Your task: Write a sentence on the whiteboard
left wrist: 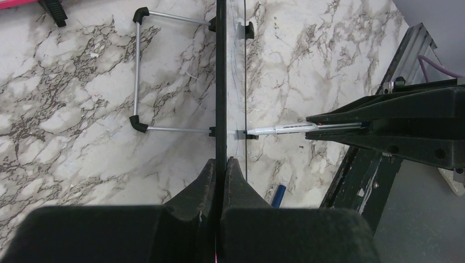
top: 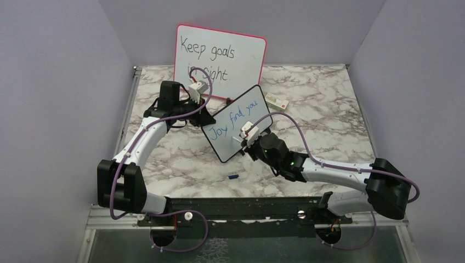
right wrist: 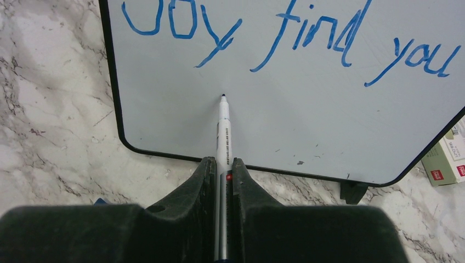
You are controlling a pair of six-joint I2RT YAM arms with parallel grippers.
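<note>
The small black-framed whiteboard (top: pixel 237 123) stands tilted mid-table and fills the right wrist view (right wrist: pixel 307 126). Blue words "Joy find you" (top: pixel 236 118) run across it, large in the right wrist view (right wrist: pixel 290 38). My left gripper (left wrist: pixel 221 164) is shut on the board's upper edge (left wrist: pixel 221 82), seen edge-on. My right gripper (right wrist: pixel 222 164) is shut on a white marker (right wrist: pixel 223 131) whose blue tip meets the board just below the "y" of "Joy". The marker also shows in the left wrist view (left wrist: pixel 279 130), touching the board's face.
A larger pink-framed board (top: pixel 219 59) with black writing leans at the back. A small box (top: pixel 277 101) lies behind the black board, also in the right wrist view (right wrist: pixel 445 159). A blue marker cap (top: pixel 233 176) lies on the marble near the front. The board's wire stand (left wrist: pixel 140 71) is behind it.
</note>
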